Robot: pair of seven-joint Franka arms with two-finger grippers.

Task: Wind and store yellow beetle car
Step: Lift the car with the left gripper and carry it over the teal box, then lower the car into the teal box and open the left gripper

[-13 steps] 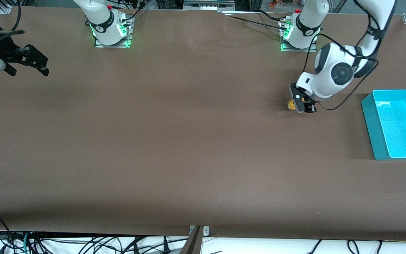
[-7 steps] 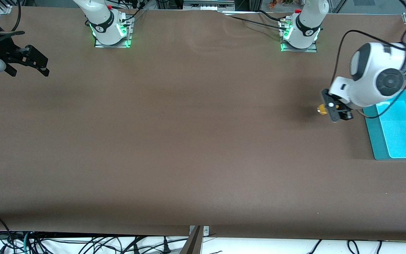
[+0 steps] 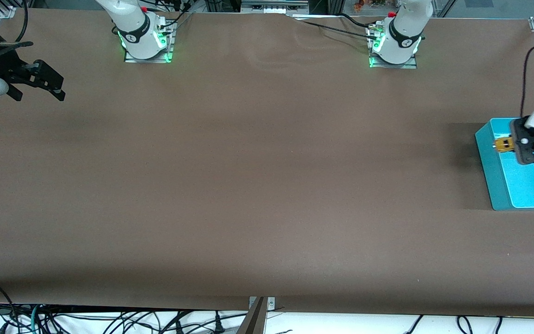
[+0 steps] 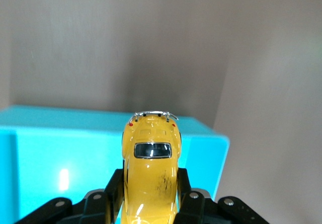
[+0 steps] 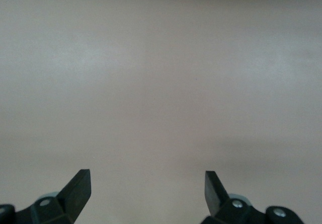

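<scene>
Left pincer (image 3: pixel 511 145) clamps the yellow beetle car (image 3: pixel 502 144) over the turquoise bin (image 3: pixel 492 171), ready to drop it; right pincer (image 3: pixel 40 83) waits wide open over the worktop (image 3: pixel 248 185).

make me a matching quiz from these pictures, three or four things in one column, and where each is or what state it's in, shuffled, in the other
Things
1. yellow beetle car
2. left tool
3. right tool
4. turquoise bin

States
A. open, over bare table, waiting
B. on the table at the left arm's end
C. shut on the car, over the bin
D. clamped between fingers, in the air

Pairs: 1-D, 2-C, 3-A, 4-B
</scene>
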